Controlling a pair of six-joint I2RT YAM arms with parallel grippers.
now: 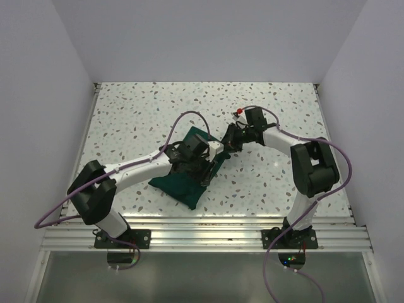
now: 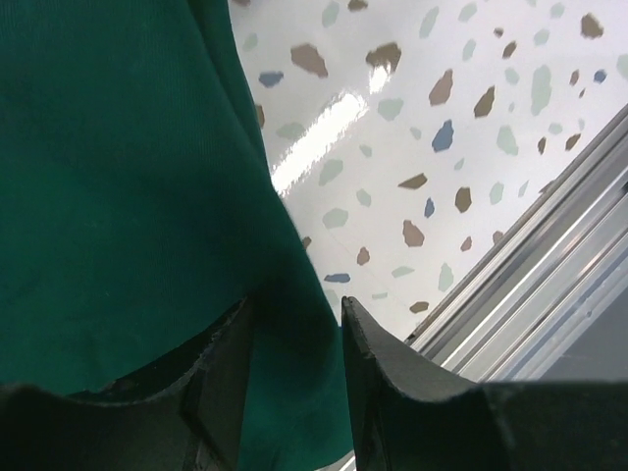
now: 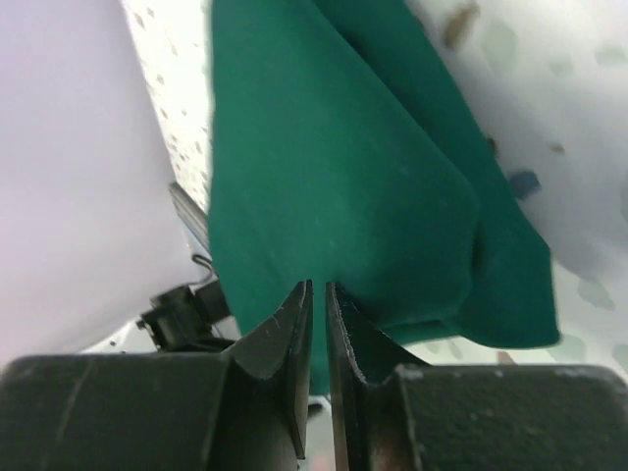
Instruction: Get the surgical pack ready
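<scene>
Straddling surgical pack (image 1: 182,188) fold, left fingers (image 2: 378,365) half-open, cloth between tips, likely regripping. Right fingers (image 3: 278,343) narrow slit, pack edge just ahead; pinch unclear. Pack on bench (image 1: 139,113).

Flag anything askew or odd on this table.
The surgical pack lies diagonally to the edges of the table. In the right wrist view, one fold seems to bulge up loosely rather than lying flat. Nothing looks spilled or damaged.
</scene>
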